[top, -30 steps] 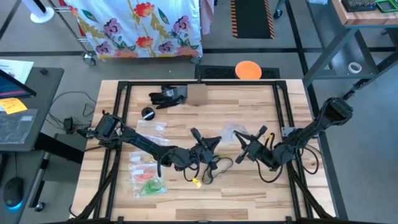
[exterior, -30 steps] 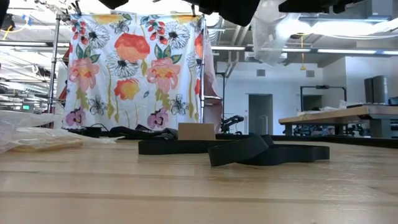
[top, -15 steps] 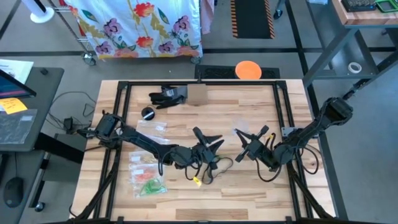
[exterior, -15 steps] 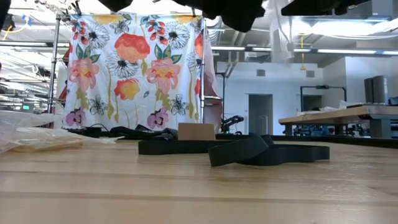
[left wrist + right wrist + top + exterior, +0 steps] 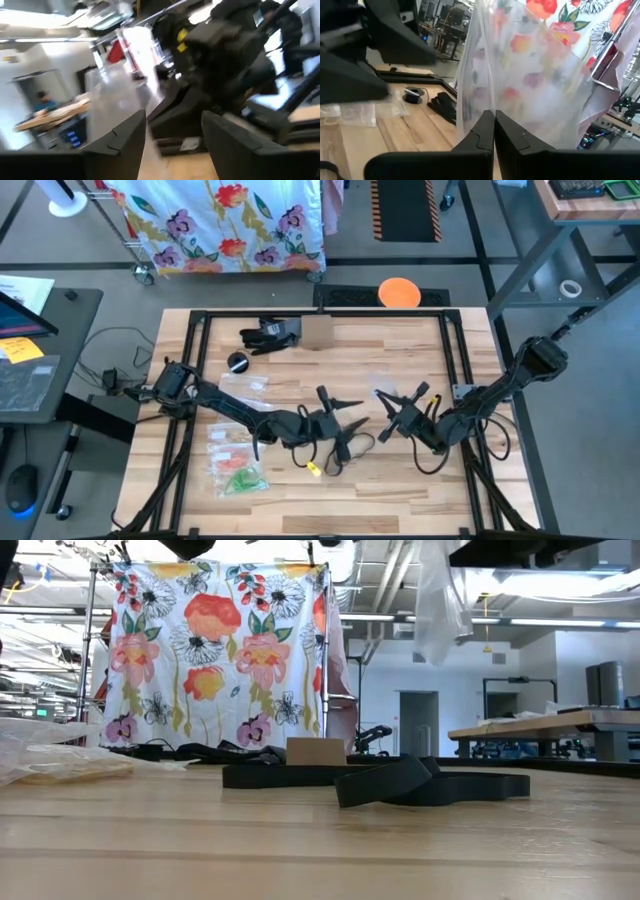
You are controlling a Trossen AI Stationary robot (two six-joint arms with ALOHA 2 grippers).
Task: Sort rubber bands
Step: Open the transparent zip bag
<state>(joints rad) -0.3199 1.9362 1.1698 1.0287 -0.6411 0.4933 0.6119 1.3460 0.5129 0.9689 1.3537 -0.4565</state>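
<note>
From above, sorted rubber bands (image 5: 238, 470) are lying in bags left of the left gripper (image 5: 336, 406), whose fingers are spread and holding nothing; the yellow thing (image 5: 314, 471) just below it is a tag on its cable. In its wrist view, the right gripper (image 5: 494, 131) is pinching a clear bag (image 5: 530, 80), which is hanging long-ways up and down.

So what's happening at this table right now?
Both arms are raised over the middle of the wooden table. The right gripper is shut on a clear plastic bag, holding it up so it hangs. The left gripper sits just beside it with fingers spread and nothing in them. More bags, some holding coloured rubber bands, lie at the table's left side. No loose bands are being handled at this moment.
</note>
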